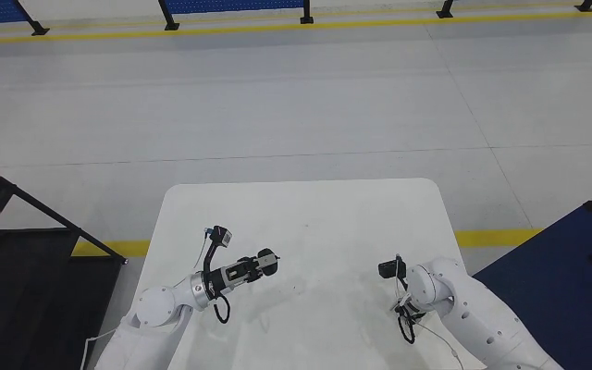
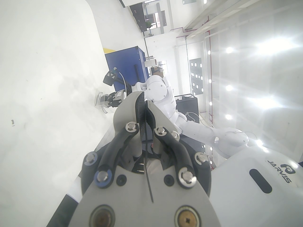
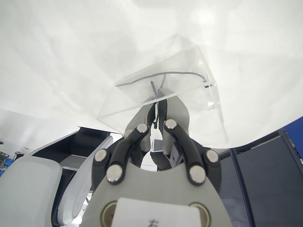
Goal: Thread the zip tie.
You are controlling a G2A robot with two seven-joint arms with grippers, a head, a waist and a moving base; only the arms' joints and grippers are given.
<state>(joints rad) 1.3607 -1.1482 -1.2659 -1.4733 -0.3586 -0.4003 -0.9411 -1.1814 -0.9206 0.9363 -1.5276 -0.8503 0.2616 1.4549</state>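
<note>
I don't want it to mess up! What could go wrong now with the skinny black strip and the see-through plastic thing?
1. The left tool pinches a very thin black zip tie; it could slip or twist.
2. The right tool seems to pinch a black strip at the clear holder; a tug might shift the holder.
3. The tools sit well apart, so aiming such a thin tip may miss.

Bright, even light is noted. Starburst glare is thrown by round ceiling lamps point(image 2: 228, 87) in the left wrist view; the flat white table point(image 2: 47, 48) is washed out.
</note>
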